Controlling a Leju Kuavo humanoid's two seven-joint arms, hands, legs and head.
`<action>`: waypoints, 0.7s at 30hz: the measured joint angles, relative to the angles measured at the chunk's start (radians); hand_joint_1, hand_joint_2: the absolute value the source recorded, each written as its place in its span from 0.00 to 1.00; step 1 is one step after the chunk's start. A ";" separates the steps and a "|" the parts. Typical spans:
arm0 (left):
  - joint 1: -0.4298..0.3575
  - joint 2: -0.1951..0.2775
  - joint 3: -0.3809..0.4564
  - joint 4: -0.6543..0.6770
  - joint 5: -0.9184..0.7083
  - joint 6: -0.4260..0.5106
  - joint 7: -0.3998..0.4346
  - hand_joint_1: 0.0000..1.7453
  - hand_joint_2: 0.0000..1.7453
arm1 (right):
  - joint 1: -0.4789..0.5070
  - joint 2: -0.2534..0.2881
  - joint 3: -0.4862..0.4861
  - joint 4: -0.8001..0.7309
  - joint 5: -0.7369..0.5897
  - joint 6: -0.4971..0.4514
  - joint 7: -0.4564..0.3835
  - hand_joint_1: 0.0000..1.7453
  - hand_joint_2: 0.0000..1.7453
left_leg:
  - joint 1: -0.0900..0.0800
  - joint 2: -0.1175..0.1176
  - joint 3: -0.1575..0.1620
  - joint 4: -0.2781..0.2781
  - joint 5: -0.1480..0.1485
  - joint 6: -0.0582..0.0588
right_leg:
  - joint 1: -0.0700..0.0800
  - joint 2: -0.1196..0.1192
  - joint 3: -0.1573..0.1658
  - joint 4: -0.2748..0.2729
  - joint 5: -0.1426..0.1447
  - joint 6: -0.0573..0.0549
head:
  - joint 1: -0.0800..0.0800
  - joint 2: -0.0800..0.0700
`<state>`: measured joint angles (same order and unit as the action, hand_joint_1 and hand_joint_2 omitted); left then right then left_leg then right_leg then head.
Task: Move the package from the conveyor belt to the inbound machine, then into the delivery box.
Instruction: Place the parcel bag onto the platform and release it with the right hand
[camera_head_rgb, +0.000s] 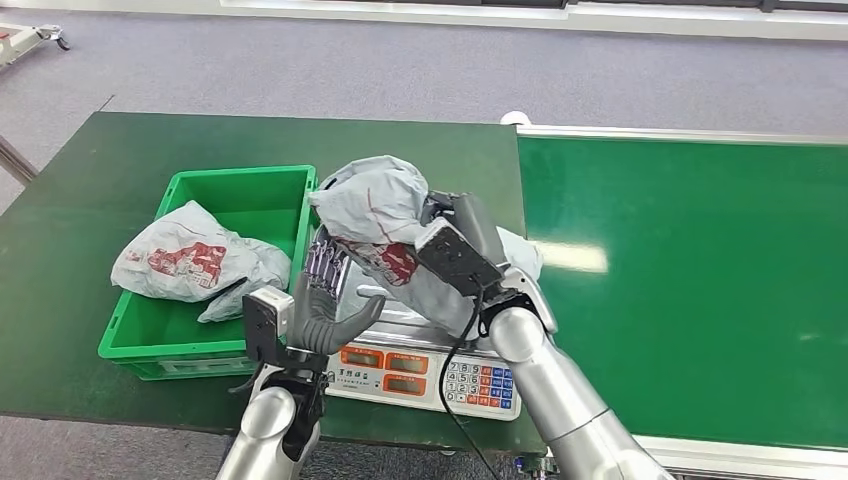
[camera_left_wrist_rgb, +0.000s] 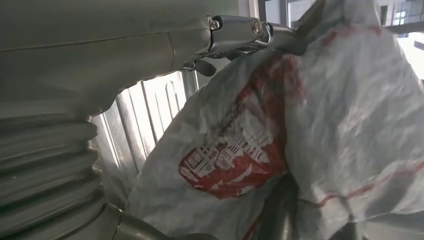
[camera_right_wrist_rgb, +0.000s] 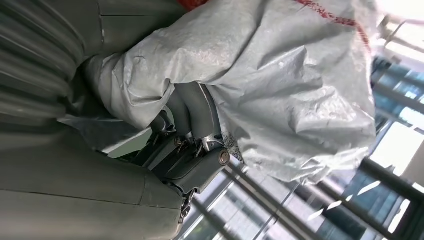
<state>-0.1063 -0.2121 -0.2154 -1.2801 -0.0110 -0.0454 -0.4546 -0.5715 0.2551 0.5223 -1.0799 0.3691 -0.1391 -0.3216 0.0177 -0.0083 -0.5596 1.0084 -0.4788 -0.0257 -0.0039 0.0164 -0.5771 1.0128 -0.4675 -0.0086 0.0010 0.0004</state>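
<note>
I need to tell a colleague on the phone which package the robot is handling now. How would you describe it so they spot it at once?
Start at the dark green table and find the scale at its front edge, beside the green bin. The package is the crumpled grey bag with red print above that scale, gripped by the right robot hand. Its lookalike lies in the bin, untouched.

We see the scale (camera_head_rgb: 425, 365) at the front of the surface (camera_head_rgb: 90, 200), the bin (camera_head_rgb: 240, 190) just left of it holding a bag (camera_head_rgb: 185, 262), the conveyor belt (camera_head_rgb: 690, 280) to its right.
</note>
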 joint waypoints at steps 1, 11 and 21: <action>-0.001 0.000 0.004 0.000 0.000 0.002 0.001 0.00 1.00 | -0.014 0.007 0.010 0.010 -0.012 0.005 0.003 0.21 1.00 | 0.000 0.000 0.000 0.000 0.000 0.000 | 0.000 0.000 0.000 0.000 0.000 0.000 | 0.000 0.000; -0.007 -0.005 0.022 0.000 0.000 0.003 0.007 0.00 1.00 | -0.070 0.022 0.037 0.071 -0.044 0.017 0.014 0.00 1.00 | 0.000 0.000 0.000 0.000 0.000 0.000 | 0.000 -0.001 0.000 0.000 0.001 0.000 | 0.000 0.000; -0.005 -0.006 0.028 0.000 -0.013 0.004 0.006 0.00 1.00 | -0.023 0.001 -0.011 0.088 -0.247 0.068 -0.063 0.00 1.00 | 0.000 0.000 0.000 0.000 0.000 0.000 | 0.000 -0.001 -0.001 0.000 0.000 0.000 | 0.000 0.000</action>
<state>-0.1114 -0.2177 -0.1873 -1.2798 -0.0239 -0.0418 -0.4483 -0.5944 0.2560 0.5115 -0.9922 0.1224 -0.0710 -0.3846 0.0174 -0.0087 -0.5596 1.0086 -0.4784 -0.0257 -0.0041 0.0157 -0.5782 1.0126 -0.4670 -0.0086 0.0009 0.0004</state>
